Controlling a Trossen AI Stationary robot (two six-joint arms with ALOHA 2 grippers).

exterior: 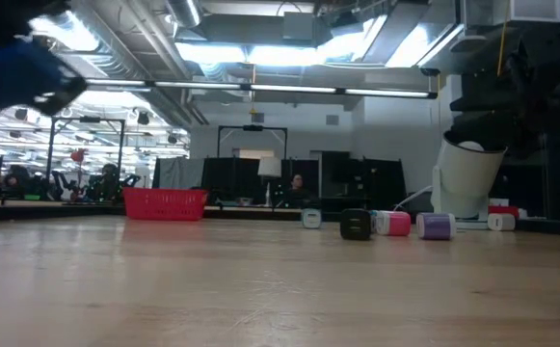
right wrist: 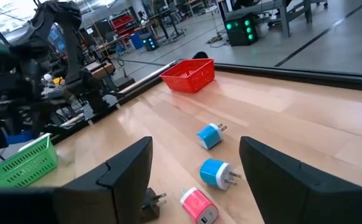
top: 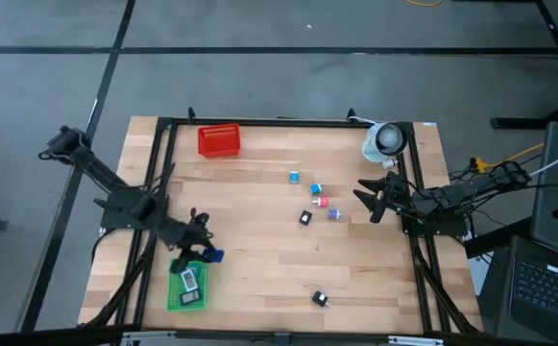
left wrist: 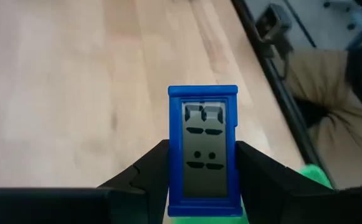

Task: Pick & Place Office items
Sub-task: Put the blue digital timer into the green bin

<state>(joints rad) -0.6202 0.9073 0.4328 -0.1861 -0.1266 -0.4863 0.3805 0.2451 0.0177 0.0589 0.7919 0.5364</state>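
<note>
My left gripper (top: 207, 254) is shut on a blue rectangular piece with a grey display face (left wrist: 205, 152), just past the far right corner of the green tray (top: 175, 294). The tray holds two more small pieces (top: 190, 281). On the table's right half lie two blue plug pieces (right wrist: 210, 135) (right wrist: 218, 172), a pink one (right wrist: 197, 204), a purple one (top: 333, 213) and a black one (top: 305, 218). Another black piece (top: 320, 299) rests near the near edge. My right gripper (top: 368, 203) is open at the right edge, pointing at this cluster and touching nothing. My left gripper pinches the blue piece between its two fingers (left wrist: 154, 165), one on each long side edge (left wrist: 172, 155). The display face is turned toward the wrist camera and its top end sticks out past the fingertips. In the low view the piece (exterior: 24, 72) is lifted clear of the table.
A red mesh basket (top: 219, 140) stands at the far edge, left of centre. A pale cup-like object (top: 384, 141) stands at the far right corner. A black frame rail (top: 163, 173) runs along the table's sides. Bare wood lies between the tray and the cluster.
</note>
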